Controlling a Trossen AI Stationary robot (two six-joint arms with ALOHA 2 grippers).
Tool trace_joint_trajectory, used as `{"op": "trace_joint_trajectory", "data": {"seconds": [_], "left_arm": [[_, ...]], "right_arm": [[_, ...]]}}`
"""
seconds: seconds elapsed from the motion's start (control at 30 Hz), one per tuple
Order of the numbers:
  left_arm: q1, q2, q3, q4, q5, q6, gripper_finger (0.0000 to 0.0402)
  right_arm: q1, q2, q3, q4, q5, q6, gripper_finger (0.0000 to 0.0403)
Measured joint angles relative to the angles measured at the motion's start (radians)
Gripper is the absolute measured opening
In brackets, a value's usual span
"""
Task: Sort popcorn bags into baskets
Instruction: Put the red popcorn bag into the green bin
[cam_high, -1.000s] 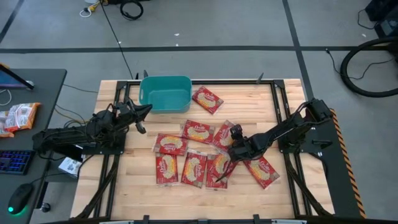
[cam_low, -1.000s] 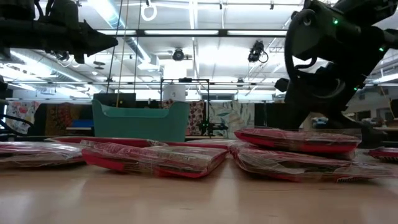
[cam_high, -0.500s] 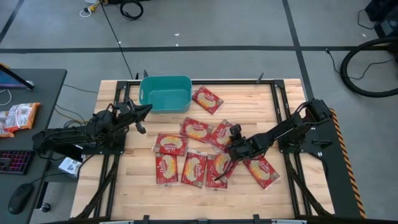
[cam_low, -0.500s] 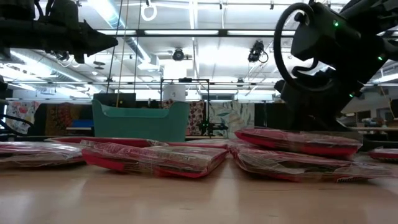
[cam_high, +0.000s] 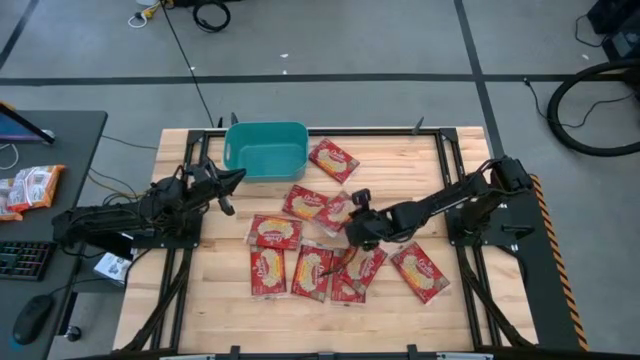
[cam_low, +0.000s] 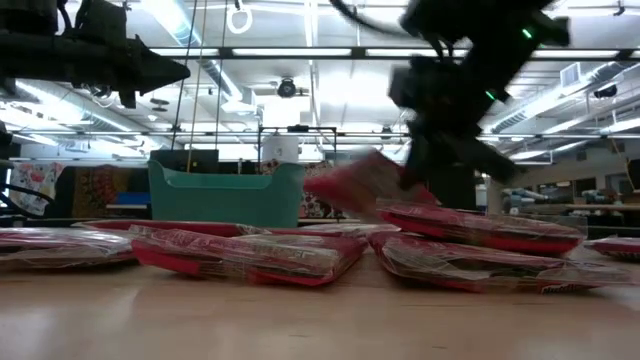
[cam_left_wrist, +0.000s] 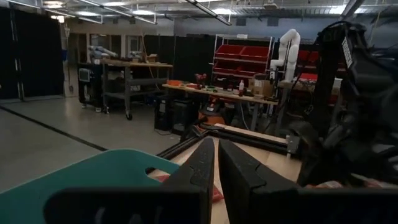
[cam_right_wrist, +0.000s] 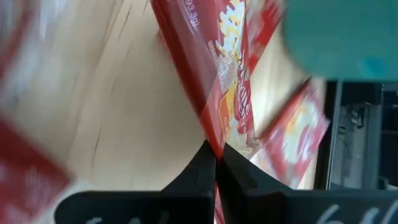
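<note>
Since a second ago my right gripper (cam_high: 352, 226) has swung left across the pile and closed, and a packet that lay flat in the middle of the table now hangs lifted from my fingers. In my right wrist view the two dark fingers (cam_right_wrist: 202, 163) meet on the edge of that held packet (cam_right_wrist: 225, 93), pinching it tight, with bare wood and more red packets behind it. From the low view the same packet (cam_low: 362, 183) tilts up above the heap, clear of the ones lying flat. My left gripper (cam_high: 231, 180) waits on the left side of the table, just left of the teal tub (cam_high: 265, 150), fingers (cam_left_wrist: 202, 165) pressed nearly together on nothing. The tub stands at the far edge of the wooden table (cam_high: 420, 165), left of centre. One packet (cam_high: 333, 160) lies just right of the tub; one lies near my right gripper; another (cam_high: 275, 232) sits left of centre; four (cam_high: 267, 271) line the near row, and one (cam_high: 420, 271) lies off to the right.
</note>
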Motion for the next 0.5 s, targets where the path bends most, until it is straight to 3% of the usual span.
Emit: {"op": "trace_joint_trajectory", "data": {"seconds": [0.27, 0.5], "left_arm": [[0.0, 0.0, 0.126, -0.274, 0.043, -0.053, 0.0027], [-0.001, -0.001, 0.139, -0.249, 0.04, -0.017, 0.0027]], "right_arm": [[-0.06, 0.0, 0.188, 0.026, -0.102, -0.055, 0.0007], [-0.114, 0.0, 0.306, 0.093, -0.145, -0.059, 0.0007]]}}
